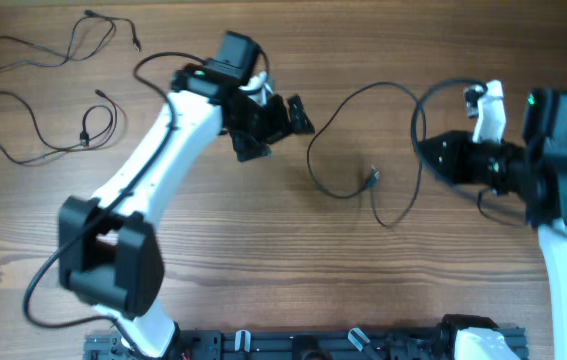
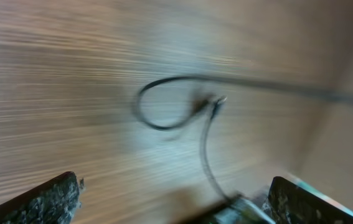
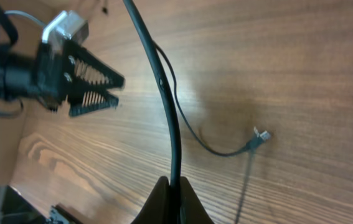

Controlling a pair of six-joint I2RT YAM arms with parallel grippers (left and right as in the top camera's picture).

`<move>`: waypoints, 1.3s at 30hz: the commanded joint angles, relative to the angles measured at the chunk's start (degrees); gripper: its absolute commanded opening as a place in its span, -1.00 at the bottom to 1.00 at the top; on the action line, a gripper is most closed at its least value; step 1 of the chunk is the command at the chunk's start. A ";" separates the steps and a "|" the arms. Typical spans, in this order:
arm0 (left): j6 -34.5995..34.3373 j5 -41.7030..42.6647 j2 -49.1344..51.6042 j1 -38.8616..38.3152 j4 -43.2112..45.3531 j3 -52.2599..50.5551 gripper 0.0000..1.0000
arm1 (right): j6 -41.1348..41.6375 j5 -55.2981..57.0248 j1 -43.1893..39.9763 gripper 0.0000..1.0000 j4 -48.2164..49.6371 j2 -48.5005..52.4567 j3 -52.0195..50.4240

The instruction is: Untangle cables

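Cable (image 3: 164, 93) is clamped in the closed right end effector (image 3: 171, 199), with a plug end (image 3: 260, 134) laid on the tabletop (image 3: 301, 56) ahead of it. The left end effector (image 3: 119, 91) is held wide open, near the cable's loop.

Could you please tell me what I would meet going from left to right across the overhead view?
Two loose cables → left fingers, open → middle cable with its small plug → right fingers, shut on that cable.
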 commanded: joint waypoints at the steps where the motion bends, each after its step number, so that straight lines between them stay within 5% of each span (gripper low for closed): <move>1: 0.52 17.44 -8.28 3.85 2.25 0.11 0.96 | -2.49 -0.57 0.26 -0.91 -1.38 -4.87 0.63; 6: -2.64 26.25 -14.21 4.55 5.18 0.11 0.96 | -2.56 -5.11 0.28 -0.92 -1.53 -7.63 0.63; 10: -17.20 26.47 -17.81 4.24 5.42 0.11 0.68 | -2.54 -11.93 0.28 -0.91 -1.40 -7.50 0.63; 12: -23.23 26.40 -18.75 3.76 5.46 0.11 0.72 | -2.56 -15.30 0.28 -0.91 -1.38 -7.48 0.63; 26: -48.06 14.62 -18.62 -1.18 8.04 0.11 0.73 | -1.95 -26.67 0.28 -0.91 0.66 -7.58 0.63; 39: -58.55 12.41 -18.62 -2.60 16.87 0.11 0.66 | -1.70 -31.47 0.35 -0.91 1.01 -7.58 0.61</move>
